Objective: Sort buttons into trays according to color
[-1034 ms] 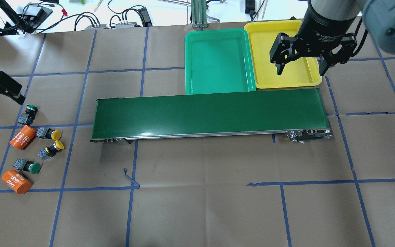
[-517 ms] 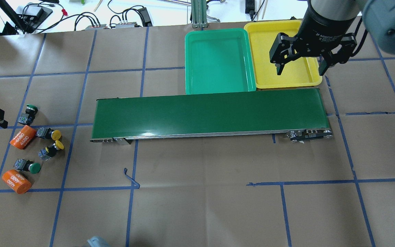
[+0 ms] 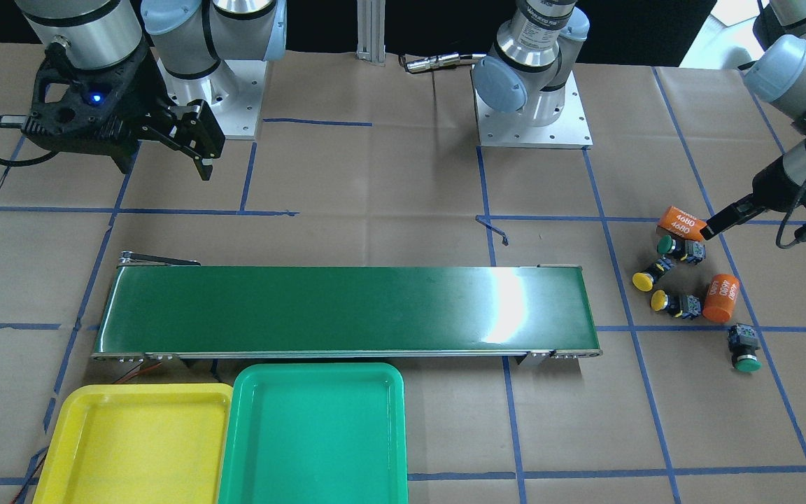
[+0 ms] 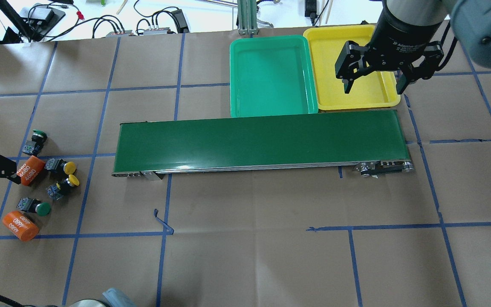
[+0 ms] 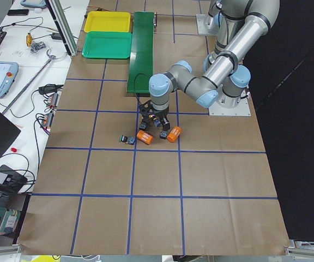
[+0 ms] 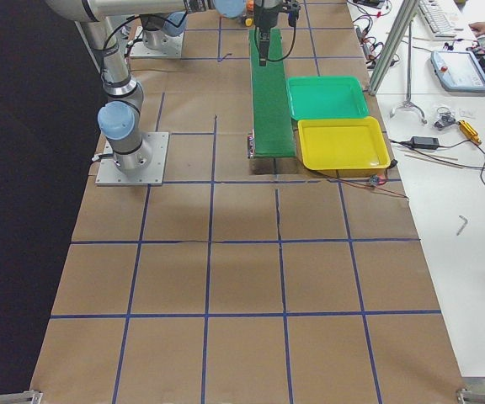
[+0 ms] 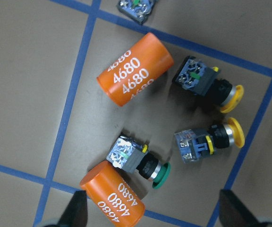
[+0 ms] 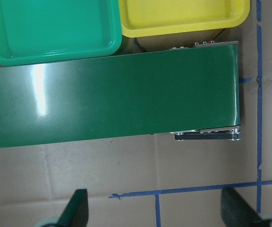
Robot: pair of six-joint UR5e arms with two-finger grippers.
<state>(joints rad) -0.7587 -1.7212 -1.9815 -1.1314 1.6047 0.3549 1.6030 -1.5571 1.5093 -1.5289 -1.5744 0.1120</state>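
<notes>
i see the left gripper hanging over the group of buttons near the left end of the table. its two fingers stand wide apart and there is nothing between them. all four buttons lie on their sides on the brown paper. in the left wrist view the upper yellow button and the lower yellow button lie near each other with their caps to the right. one green button lies just beside the lower orange cylinder; if they touch, i cannot tell. the other green button lies beyond the upper orange cylinder, a little apart from the rest. the right gripper is raised near the right end of the conveyor belt, also wide open and holding nothing; in the overhead view it shows in front of the yellow tray. the green tray stands just beside the yellow one. both are along the far side of the belt, well apart from the buttons.
</notes>
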